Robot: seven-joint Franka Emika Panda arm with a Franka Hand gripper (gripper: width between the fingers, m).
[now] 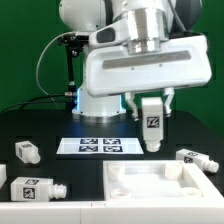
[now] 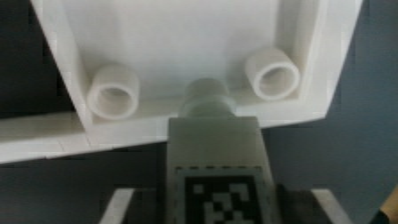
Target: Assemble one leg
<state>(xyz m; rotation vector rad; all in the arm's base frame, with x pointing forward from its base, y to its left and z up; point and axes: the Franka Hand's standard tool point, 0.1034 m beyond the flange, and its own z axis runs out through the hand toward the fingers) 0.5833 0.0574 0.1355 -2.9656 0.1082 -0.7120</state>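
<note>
Gripping the leg (image 1: 152, 128) upright, peg downward, the claw (image 1: 151, 108) hangs above the white slab (image 1: 160, 186).

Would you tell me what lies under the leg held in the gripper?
Under the leg in the gripper lies the white slab, with two round sockets flanking the peg. The leg covers the spot right beneath it.

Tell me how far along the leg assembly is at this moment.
Done: one leg is picked up, gripped upright in the hand. In hand: it hangs over the white slab, peg toward the round sockets. Left: seating the peg; none looks fitted yet, and other legs lie loose on the table.
</note>
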